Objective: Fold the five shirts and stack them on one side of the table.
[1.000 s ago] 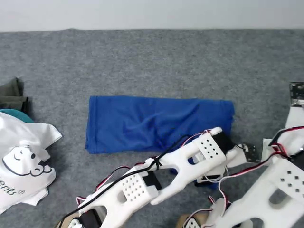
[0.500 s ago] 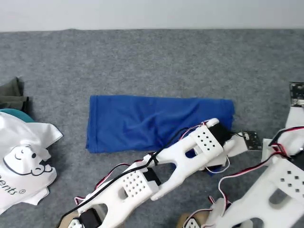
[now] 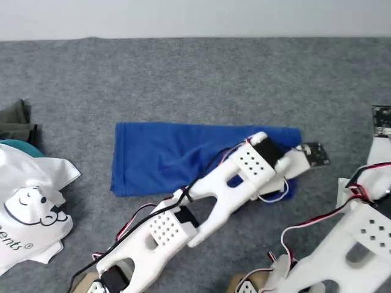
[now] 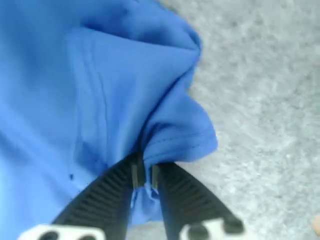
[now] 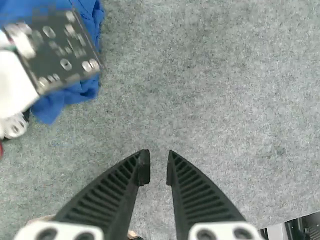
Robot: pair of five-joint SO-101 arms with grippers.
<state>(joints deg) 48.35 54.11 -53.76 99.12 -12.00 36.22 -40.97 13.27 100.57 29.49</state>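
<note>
At the left edge of the grey desk [image 3: 214, 73]: a crumpled white shirt [image 3: 30, 207] with a printed bear, touching a teal garment [image 3: 17, 146]; just behind these, a dark olive garment [image 3: 15, 119]. At centre: a blue shirt [image 3: 165, 159], folded into a long band, flat except for its bunched right end. Left gripper [image 4: 145, 172] clamped on that end's hemmed edge. Farther right, above bare desk: right gripper [image 5: 156, 167], jaws drawn almost together, holding nothing.
</note>
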